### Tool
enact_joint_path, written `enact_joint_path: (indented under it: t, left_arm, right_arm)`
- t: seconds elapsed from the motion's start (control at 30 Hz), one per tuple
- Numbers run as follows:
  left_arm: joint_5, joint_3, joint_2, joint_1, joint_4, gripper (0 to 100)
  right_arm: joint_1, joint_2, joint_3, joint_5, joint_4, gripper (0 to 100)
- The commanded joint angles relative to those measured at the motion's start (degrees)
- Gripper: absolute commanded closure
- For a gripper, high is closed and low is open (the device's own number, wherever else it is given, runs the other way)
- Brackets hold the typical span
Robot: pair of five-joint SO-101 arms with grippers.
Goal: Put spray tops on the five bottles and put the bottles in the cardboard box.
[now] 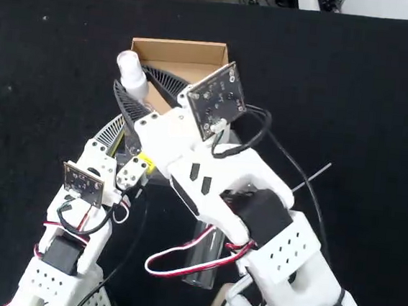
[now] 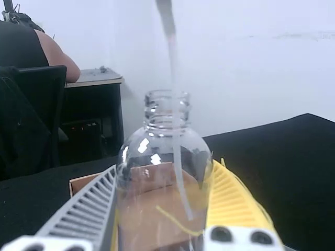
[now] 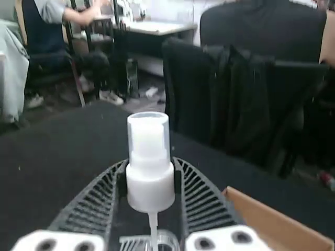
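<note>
My left gripper (image 2: 165, 168) is shut on a clear bottle (image 2: 163, 162), held upright with its neck uncapped. A white spray top (image 3: 150, 172) with a clear cap sits in my right gripper (image 3: 150, 175), which is shut on it directly above the bottle. The top's thin dip tube (image 2: 175, 130) hangs down through the bottle's neck. In the high view the spray top (image 1: 131, 68) shows at the right gripper (image 1: 139, 87), in front of the cardboard box (image 1: 179, 51). The left arm (image 1: 82, 185) lies lower left, and the held bottle is hidden under the right arm.
A second clear bottle (image 1: 205, 258) lies on its side on the black table, partly under the right arm. A thin loose tube (image 1: 314, 176) lies to the right. The box (image 2: 78, 183) stands just behind the held bottle.
</note>
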Motion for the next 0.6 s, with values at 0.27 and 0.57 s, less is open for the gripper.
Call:
enact_joint_path:
  t: [0.27,0.57]
  left_arm:
    - [0.6,1.3,-1.2,-0.1,-1.3,97]
    - [0.6,1.3,-1.2,-0.1,-1.1,97]
  right_arm:
    - [-1.0,-0.2,-7.3,0.5,16.0,70.2]
    - [-2.9,0.2,-17.4,0.6,28.0,76.1]
